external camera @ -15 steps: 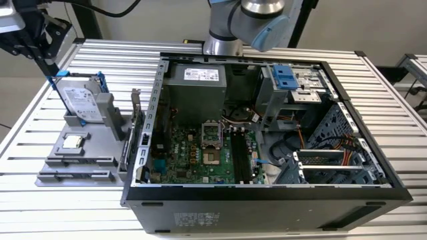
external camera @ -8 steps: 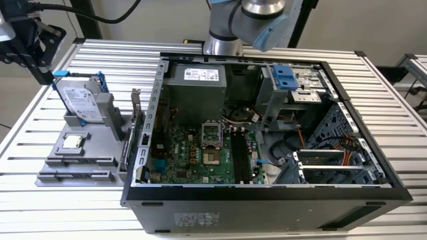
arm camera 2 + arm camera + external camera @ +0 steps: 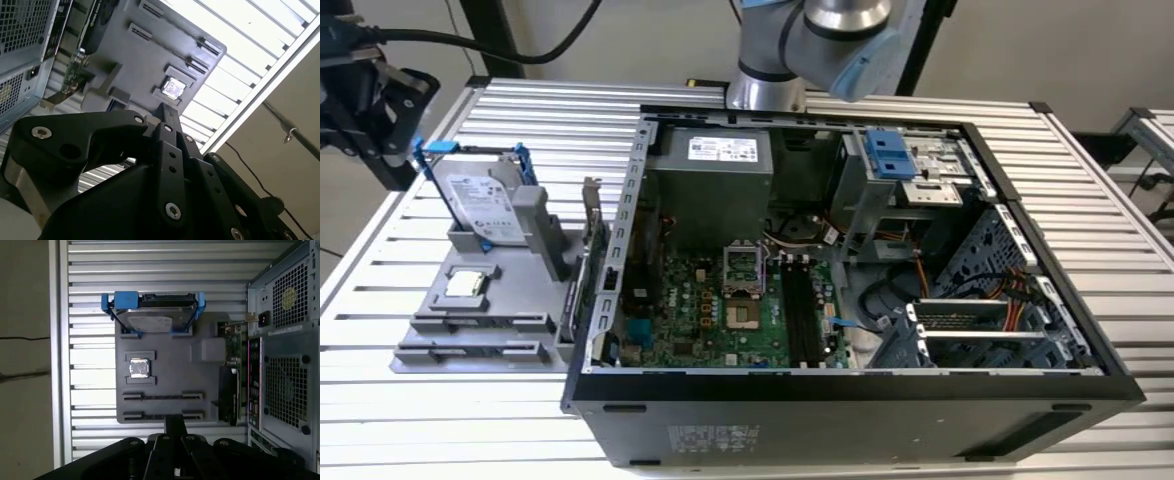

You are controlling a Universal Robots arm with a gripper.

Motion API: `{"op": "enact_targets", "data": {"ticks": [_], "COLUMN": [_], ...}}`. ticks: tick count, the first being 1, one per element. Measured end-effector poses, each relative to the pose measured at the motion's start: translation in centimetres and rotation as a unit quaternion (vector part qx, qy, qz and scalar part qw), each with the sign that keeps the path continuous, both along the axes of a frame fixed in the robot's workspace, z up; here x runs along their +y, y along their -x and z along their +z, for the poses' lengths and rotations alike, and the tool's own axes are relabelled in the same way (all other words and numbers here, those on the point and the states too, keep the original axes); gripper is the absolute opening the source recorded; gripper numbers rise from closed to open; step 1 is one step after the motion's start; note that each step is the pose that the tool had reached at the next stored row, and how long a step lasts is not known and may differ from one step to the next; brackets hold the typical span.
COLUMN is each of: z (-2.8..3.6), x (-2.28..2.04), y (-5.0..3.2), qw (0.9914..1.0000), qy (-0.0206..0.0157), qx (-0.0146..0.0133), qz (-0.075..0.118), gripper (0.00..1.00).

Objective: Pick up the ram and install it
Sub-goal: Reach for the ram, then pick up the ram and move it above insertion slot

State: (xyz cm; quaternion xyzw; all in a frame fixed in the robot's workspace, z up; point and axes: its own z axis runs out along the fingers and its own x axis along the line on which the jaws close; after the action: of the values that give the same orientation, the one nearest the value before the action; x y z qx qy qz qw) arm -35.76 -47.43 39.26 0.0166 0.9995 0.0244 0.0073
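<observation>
The hand (image 3: 175, 422) is hovering closed, gripping nothing, with the gray holder (image 3: 170, 375) lying below it on the desk (image 3: 150, 265). Where the ram is sitting (possibly hidden edge-on) I cannot tell.

A slatted aluminium table (image 3: 1107, 200) stands on a pale floor (image 3: 344, 235).
</observation>
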Motion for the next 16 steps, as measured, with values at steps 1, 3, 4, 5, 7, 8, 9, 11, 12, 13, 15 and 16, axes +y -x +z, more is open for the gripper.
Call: {"op": "enact_targets", "data": {"ticks": [1,3,4,5,7,8,9,11,12,13,15,16], "z": [0.0,0.01,0.0,0.0,0.0,0.01,0.0,0.0,0.0,0.01,0.0,0.0], "x": [-0.34,-0.95,-1.26,-1.59,-2.2,-2.42,-2.47,-2.47,-2.47,-2.47,-2.47,-2.47], "y": [-0.01,-0.04,-0.06,-0.07,-0.1,-0.1,-0.1,-0.1,-0.1,-0.1,-0.09,-0.09], "qw": [1.0,1.0,1.0,1.0,1.0,1.0,1.0,1.0,1.0,1.0,1.0,1.0], "qy": [0.0,0.0001,0.0,0.0,0.0001,0.0001,0.0001,0.0,0.0001,0.0,0.0,0.0001], "qx": [0.0,0.0001,0.0,0.0,0.0,0.0001,0.0001,0.0,0.0,0.0,0.0009,0.0009], "qz": [0.0,0.0,0.0,0.0,0.0,0.0,0.0,0.0,0.0,0.0,0.001,0.001], "gripper": [0.0,0.0,0.0,0.0,0.0,0.0,0.0,0.0,0.0,0.0,0.0,0.0]}}
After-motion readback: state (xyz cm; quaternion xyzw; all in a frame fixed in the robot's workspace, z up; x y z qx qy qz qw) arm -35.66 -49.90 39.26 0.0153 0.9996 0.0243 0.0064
